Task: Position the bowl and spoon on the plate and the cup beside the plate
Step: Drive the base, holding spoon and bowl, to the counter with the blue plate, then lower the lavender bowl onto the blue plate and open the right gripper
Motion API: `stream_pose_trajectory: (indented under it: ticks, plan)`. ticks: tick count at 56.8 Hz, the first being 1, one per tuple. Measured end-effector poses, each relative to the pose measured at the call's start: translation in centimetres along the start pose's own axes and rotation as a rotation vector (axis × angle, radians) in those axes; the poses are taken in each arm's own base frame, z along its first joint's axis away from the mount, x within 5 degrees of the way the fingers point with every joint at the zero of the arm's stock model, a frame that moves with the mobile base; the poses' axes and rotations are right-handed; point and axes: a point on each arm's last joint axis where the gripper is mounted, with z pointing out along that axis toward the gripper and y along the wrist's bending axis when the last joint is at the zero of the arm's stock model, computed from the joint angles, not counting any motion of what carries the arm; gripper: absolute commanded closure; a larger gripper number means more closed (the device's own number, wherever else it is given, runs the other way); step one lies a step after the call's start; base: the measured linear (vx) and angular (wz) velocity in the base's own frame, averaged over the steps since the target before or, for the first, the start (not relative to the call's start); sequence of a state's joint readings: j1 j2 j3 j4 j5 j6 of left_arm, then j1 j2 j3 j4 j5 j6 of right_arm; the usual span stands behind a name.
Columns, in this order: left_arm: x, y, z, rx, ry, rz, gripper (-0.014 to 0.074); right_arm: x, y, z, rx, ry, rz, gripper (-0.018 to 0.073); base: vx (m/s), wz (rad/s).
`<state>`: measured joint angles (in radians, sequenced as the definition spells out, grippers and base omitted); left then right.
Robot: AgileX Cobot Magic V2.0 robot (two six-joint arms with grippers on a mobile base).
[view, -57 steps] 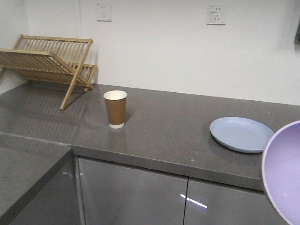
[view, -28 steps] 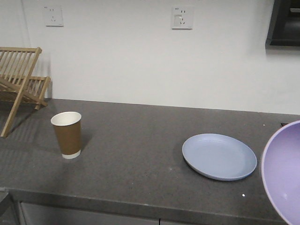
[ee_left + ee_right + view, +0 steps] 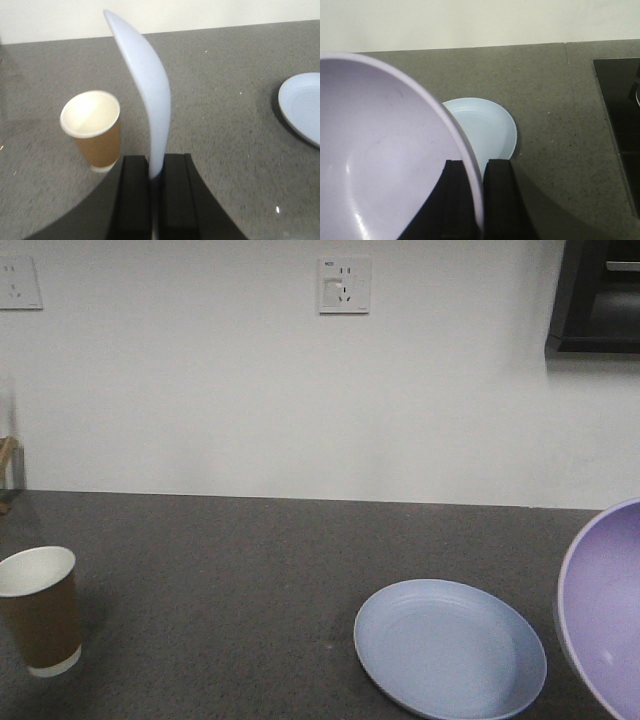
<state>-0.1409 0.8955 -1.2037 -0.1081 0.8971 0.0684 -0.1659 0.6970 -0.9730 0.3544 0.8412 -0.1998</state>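
Note:
The lilac bowl (image 3: 375,150) hangs tilted in the air, my right gripper (image 3: 476,170) shut on its rim; its edge shows at the right of the front view as the bowl (image 3: 605,610). Below and beyond it the pale blue plate (image 3: 487,130) lies flat on the counter, also seen as the plate (image 3: 450,648) and plate (image 3: 302,107). My left gripper (image 3: 155,165) is shut on the handle of the pale spoon (image 3: 147,90), which stands up edge-on. The brown paper cup (image 3: 95,130) stands upright left of the spoon, and as the cup (image 3: 40,610) far left of the plate.
The dark grey counter (image 3: 250,570) runs back to a white wall with a socket (image 3: 344,285). A black cooktop (image 3: 620,120) is set into the counter right of the plate. A dark cabinet (image 3: 595,295) hangs at the upper right.
The front view has swung right and closer: the cup and plate slid left in frame and the wooden rack almost left the view. The bowl keeps its place at the right edge.

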Motion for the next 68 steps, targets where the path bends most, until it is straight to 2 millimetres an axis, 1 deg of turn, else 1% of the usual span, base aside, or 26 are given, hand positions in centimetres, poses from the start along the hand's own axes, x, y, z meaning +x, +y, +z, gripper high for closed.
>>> stream_pose_trajectory:
  ticks: [27, 68]
  plan:
    - [0.00, 0.00, 0.04, 0.001, 0.001, -0.001, 0.0603, 0.00, 0.00, 0.00, 0.000, 0.000, 0.000, 0.0568, 0.21, -0.11]
    - [0.00, 0.00, 0.04, 0.001, 0.001, -0.001, 0.0603, -0.01, -0.02, 0.09, 0.000, 0.003, 0.001, 0.0568, 0.01, 0.00]
